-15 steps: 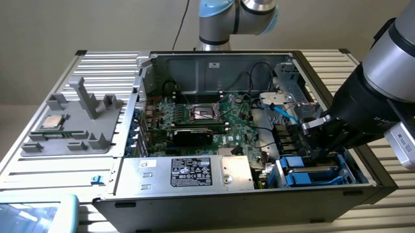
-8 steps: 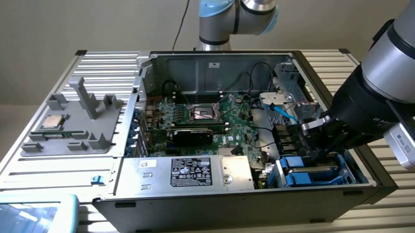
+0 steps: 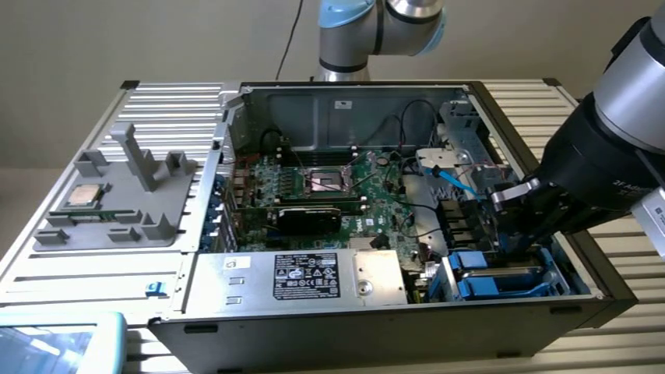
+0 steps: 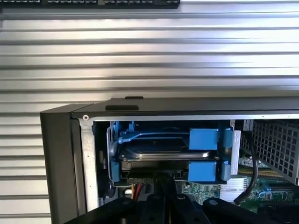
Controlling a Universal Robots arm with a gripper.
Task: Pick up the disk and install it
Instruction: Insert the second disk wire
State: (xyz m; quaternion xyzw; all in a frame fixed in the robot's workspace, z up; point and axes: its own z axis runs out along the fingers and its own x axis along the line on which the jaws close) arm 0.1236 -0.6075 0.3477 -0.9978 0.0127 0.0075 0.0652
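- A flat grey moulded plastic fixture tray (image 3: pixel 114 206) lies on the ribbed light metal desk (image 3: pixel 62 269), just beside the open black computer case (image 3: pixel 343 327), on the exterior view's left of that case.
- A small square silver processor chip (image 3: pixel 83 195) rests on that tray, well apart from the case.
- Inside the case, a green motherboard (image 3: pixel 322 195) lies flat across the middle of the case floor.
- A large silver box with a black label (image 3: pixel 301 276) sits inside the case against its near wall, between the motherboard and that wall.
- A bright blue flat cable (image 3: pixel 449 181) runs across the case interior, on the exterior view's right of the motherboard.
- The disk, a flat grey-silver hard drive in a bright blue plastic carrier (image 3: pixel 497 282) (image 4: pixel 166 151), sits in the drive bay at the near corner of the case on the exterior view's right, standing on edge between the bay's walls.
- The robot arm's black pincer (image 3: pixel 519 234) reaches down into the case directly over that bay, close to the carrier.
- In the wrist view the dark pincer body (image 4: pixel 163 207) appears just beside the carrier's front; it is pressed together.
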